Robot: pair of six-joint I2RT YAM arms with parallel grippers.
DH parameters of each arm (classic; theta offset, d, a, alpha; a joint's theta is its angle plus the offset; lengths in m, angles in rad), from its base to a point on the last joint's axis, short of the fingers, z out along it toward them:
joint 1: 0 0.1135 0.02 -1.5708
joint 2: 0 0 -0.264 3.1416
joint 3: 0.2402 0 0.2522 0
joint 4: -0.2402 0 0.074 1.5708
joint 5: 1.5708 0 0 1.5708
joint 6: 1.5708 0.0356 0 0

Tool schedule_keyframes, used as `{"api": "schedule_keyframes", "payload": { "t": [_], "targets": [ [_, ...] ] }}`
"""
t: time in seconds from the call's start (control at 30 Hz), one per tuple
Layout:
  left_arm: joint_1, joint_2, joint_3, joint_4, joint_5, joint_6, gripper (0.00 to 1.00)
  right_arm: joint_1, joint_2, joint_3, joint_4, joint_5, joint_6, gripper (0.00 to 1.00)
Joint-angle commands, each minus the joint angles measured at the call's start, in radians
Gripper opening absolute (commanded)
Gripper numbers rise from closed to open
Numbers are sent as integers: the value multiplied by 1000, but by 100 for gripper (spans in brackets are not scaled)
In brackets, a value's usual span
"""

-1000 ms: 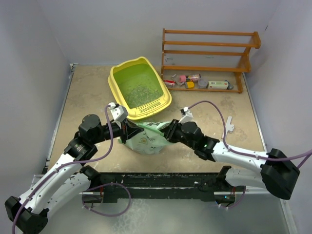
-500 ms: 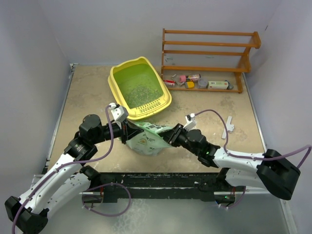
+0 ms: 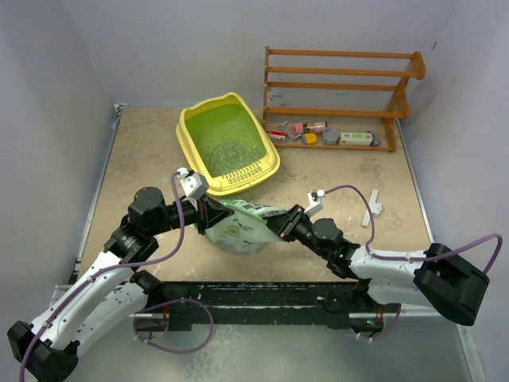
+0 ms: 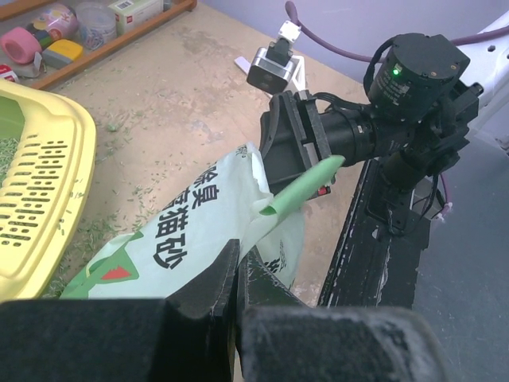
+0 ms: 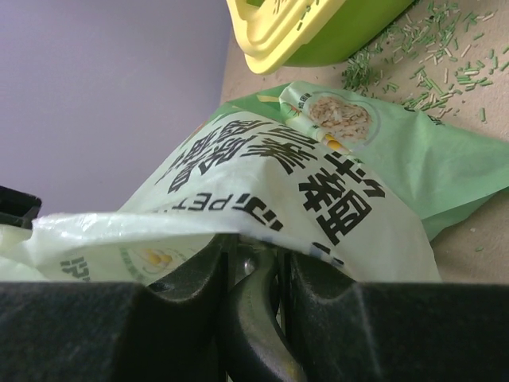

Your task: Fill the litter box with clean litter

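- Near the table's (image 3: 350, 179) front edge, the soft pale-green plastic bag with dark print (image 3: 242, 228) is held between both arms, just short of the large yellow plastic litter box (image 3: 189, 147).
- The overhead view shows inside the box. Grey-green litter granules (image 3: 228, 151) cover part of its green floor, and the brown wooden rack (image 3: 342, 83) stands well behind.
- The left gripper (image 3: 208, 216) has its jaws closed on the bag's left edge. The left wrist view shows the film entering the thin slit between them.
- That view also shows the right gripper (image 4: 298, 151) at the bag's open mouth.
- The right wrist view shows loose spilled granules (image 5: 413, 64) on the table beside the box.
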Motion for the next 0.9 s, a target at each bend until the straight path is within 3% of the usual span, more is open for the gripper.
{"api": "schedule_keyframes", "payload": {
  "t": [0.0, 0.57, 0.87],
  "targets": [
    [3, -28, 32, 93, -5, 5, 0, 9, -77, -29, 63, 15, 12, 0],
    [3, -36, 33, 91, -4, 10, 0, 9, -383, -88, -73, 80, 9, 0],
    [4, -39, 35, 87, -4, 12, 0, 9, -667, -76, -362, 149, -2, 0]
  ]
}}
